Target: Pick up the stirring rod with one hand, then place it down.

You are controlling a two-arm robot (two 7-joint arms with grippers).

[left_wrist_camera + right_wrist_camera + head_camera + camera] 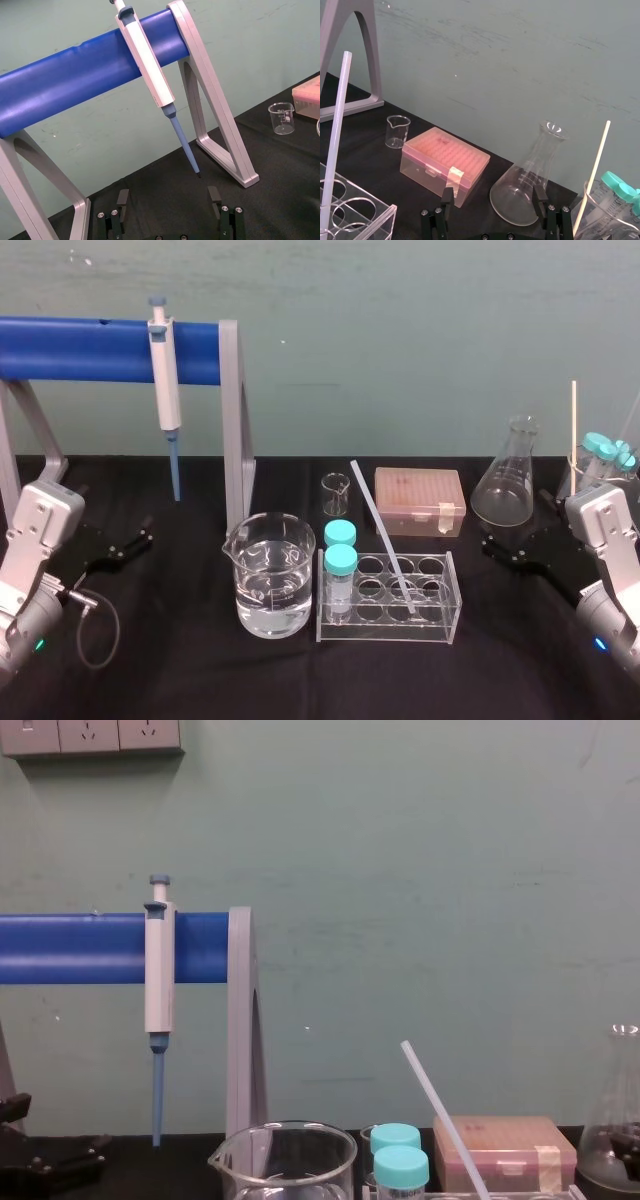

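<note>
Stirring rod [383,538] is leaning tilted in the clear rack [385,632], its upper end standing free, probably the easiest place to pinch. Left gripper [138,543] and right gripper [500,548] are waiting low over the surface [180,670] at either side, fingers wide and holding nothing.

Lower end of stirring rod [446,1120] down in the clear rack.

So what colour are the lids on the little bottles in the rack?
The lids are turquoise, clearest in the head view.
</note>
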